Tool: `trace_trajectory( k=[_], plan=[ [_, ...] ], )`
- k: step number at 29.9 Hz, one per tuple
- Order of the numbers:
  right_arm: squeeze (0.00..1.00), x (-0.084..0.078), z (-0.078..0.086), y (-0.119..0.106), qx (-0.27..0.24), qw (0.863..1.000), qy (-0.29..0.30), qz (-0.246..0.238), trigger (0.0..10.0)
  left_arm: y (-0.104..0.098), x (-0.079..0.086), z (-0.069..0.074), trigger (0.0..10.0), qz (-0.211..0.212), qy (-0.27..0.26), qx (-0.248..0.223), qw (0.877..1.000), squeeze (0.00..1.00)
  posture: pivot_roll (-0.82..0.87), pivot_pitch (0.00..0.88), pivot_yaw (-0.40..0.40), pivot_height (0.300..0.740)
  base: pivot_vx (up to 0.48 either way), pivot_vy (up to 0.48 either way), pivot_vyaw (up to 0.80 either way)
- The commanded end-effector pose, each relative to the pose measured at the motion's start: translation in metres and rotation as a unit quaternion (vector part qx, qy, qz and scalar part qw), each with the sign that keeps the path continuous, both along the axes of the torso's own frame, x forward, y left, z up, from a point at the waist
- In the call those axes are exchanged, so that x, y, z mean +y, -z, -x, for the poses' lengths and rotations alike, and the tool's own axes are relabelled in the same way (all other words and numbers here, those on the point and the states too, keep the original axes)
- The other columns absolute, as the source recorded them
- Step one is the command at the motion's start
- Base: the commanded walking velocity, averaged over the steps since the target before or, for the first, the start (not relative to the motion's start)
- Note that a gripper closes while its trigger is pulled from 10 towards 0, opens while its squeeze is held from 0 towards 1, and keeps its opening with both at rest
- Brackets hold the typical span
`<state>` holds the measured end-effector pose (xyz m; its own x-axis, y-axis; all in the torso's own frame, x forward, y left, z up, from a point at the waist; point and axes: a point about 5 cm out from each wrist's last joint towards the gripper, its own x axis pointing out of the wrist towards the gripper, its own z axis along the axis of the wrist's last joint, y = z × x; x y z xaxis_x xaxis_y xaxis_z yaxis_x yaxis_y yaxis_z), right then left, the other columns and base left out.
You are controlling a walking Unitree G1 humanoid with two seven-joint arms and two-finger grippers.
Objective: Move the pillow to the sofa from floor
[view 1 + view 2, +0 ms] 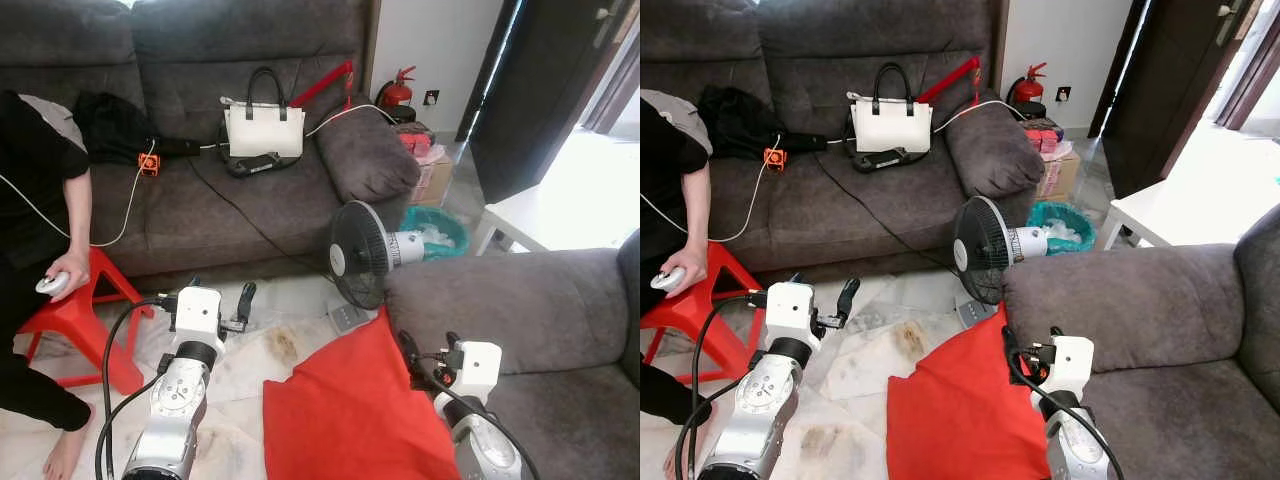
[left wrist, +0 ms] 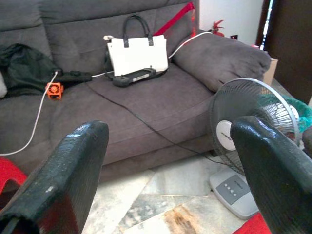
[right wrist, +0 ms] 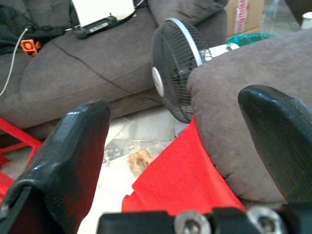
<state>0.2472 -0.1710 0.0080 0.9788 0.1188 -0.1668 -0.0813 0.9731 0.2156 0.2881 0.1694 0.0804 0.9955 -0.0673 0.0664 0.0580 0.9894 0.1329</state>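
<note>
A red pillow [image 1: 345, 415] lies on the marble floor, its right edge leaning against the arm of the grey sofa [image 1: 520, 300] on the right. My right gripper [image 1: 428, 350] hovers open just above the pillow's upper right edge, next to that sofa arm; in the right wrist view the pillow [image 3: 180, 175] lies between and beyond the spread fingers [image 3: 73, 151]. My left gripper [image 1: 220, 297] is open over bare floor, left of the pillow, pointing towards the long grey sofa [image 1: 200, 210] at the back.
A standing fan [image 1: 360, 255] with its base and cable sits just beyond the pillow. The back sofa carries a white handbag [image 1: 263, 130], black cloth and cables. A person [image 1: 40, 190] sits at left by a red stool [image 1: 90, 300]. A teal basket [image 1: 437, 230] and a white table [image 1: 520, 215] stand at the right.
</note>
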Motion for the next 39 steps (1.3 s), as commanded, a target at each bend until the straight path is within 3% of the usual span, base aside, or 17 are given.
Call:
trace_trajectory(
  k=[1, 8, 17, 39],
  plan=[
    [0.00, -0.003, -0.001, 0.000, 0.002, 1.000, 0.007, -0.002, 10.0, -0.001, -0.001, -0.002, 10.0, -0.003, 0.004, -0.001, 1.000, 0.00, 0.08, 0.000, -0.048, 0.740, 0.000, 0.000, 0.00],
    [0.00, -0.004, -0.003, -0.001, -0.005, 1.000, 0.022, -0.005, 10.0, 0.000, -0.002, -0.002, 10.0, -0.002, 0.006, 0.001, 1.000, 0.00, 0.08, 0.001, -0.046, 0.740, 0.000, 0.000, 0.00],
    [0.00, -0.028, -0.011, -0.014, -0.031, 0.991, 0.131, -0.018, 10.0, -0.011, -0.002, -0.005, 10.0, -0.007, 0.007, -0.020, 1.000, 0.00, 0.08, 0.003, -0.043, 0.740, 0.000, 0.000, 0.00],
    [0.00, -0.026, -0.009, -0.011, -0.019, 0.993, 0.118, 0.001, 10.0, -0.009, 0.000, -0.004, 10.0, -0.008, 0.011, -0.018, 1.000, 0.00, 0.07, 0.000, -0.039, 0.740, 0.000, 0.000, 0.00]
  ],
)
